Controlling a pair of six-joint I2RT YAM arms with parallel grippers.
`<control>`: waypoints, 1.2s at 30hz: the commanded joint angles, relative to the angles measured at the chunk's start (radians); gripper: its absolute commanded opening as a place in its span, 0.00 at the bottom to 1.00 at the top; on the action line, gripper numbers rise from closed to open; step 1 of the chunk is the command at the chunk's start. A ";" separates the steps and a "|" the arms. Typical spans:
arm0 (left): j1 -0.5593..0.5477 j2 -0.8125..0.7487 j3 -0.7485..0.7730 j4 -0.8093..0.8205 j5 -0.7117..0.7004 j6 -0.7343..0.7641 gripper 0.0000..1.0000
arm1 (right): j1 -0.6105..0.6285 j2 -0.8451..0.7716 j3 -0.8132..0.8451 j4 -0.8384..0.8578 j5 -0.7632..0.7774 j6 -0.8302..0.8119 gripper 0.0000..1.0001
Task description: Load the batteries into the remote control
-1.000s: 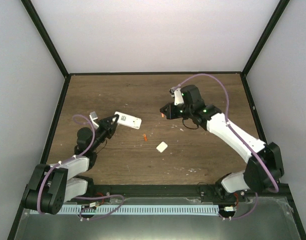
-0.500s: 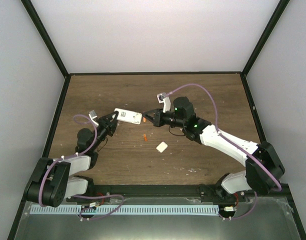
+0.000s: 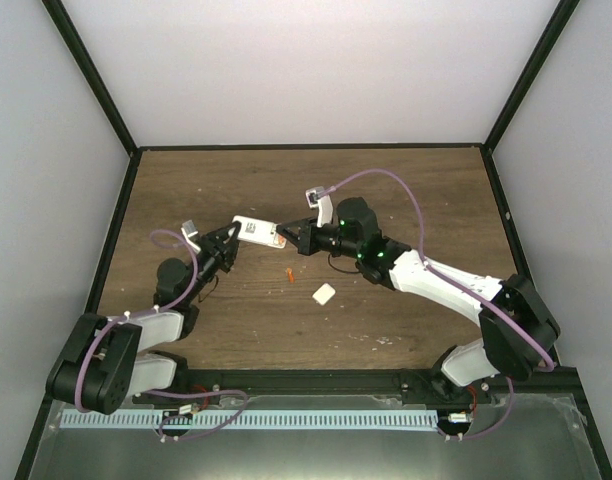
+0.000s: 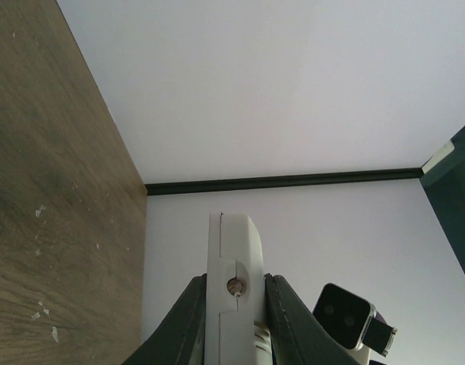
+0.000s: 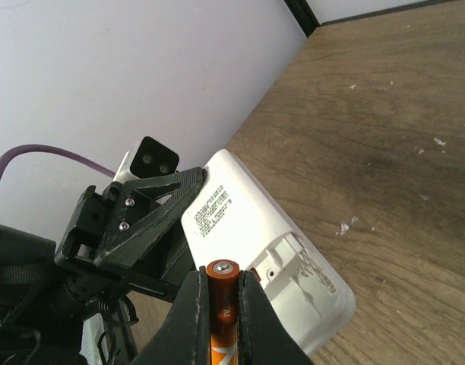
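Clamped edgewise in left gripper (image 4: pixel 234 285): remote control (image 4: pixel 232 242), battery recess exposed. Pinched tight in right gripper (image 5: pixel 222 280): one orange battery (image 5: pixel 223 312), tip just beside that recess. Lying on table (image 3: pixel 186 190): second battery (image 3: pixel 289 272).

Matt white plastic remote control (image 5: pixel 274 243), wood-grain table (image 3: pixel 406 190)

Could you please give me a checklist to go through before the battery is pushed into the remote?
1. Left end effector shut on the remote control: ok.
2. Right end effector shut on a battery: ok.
3. Battery recess uncovered and facing the battery: ok.
4. Battery lined up with a slot: cannot tell.
5. Polarity matches the recess: cannot tell.
6. Second battery lying on the table, apart from both arms: ok.
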 commanded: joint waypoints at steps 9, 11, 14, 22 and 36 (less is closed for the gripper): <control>-0.004 -0.019 0.022 0.032 -0.021 0.007 0.00 | 0.037 -0.020 -0.014 0.036 0.170 -0.001 0.01; -0.004 -0.017 0.024 0.035 -0.021 0.008 0.00 | 0.042 -0.023 -0.018 0.038 0.191 0.010 0.01; -0.004 -0.015 0.026 0.038 -0.019 0.011 0.00 | 0.051 -0.020 -0.020 0.043 0.210 0.022 0.01; -0.004 -0.015 0.027 0.040 -0.020 0.013 0.00 | 0.066 0.002 -0.019 0.053 0.225 0.052 0.01; -0.003 -0.016 0.033 0.037 -0.025 0.038 0.00 | 0.102 -0.003 -0.028 0.001 0.314 0.082 0.01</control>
